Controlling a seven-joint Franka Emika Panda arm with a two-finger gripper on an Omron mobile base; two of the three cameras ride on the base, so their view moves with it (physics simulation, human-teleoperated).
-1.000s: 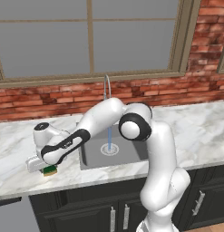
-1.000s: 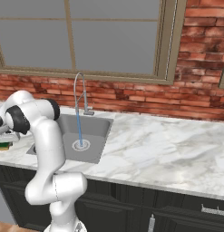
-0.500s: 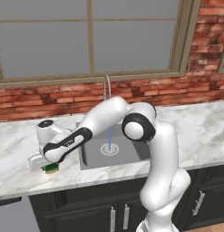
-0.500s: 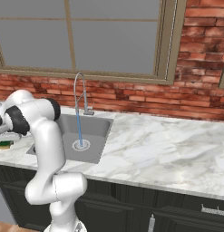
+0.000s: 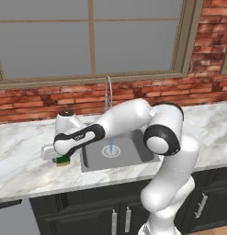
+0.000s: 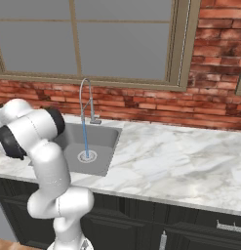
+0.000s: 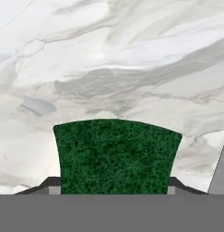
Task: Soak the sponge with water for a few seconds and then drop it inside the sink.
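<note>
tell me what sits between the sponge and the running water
In the left base view, bare marble counter, then the sink rim and grey floor separate the sponge from the water.

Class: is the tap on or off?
On: a thin blue stream of water falls from the tap onto the sink drain.

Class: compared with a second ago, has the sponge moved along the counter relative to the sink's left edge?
Yes. The sponge has moved right along the counter, just left of the sink.

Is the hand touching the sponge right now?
Touching. In the hand view the sponge sits between both fingertips, each pressed against a side, no gap showing.
</note>
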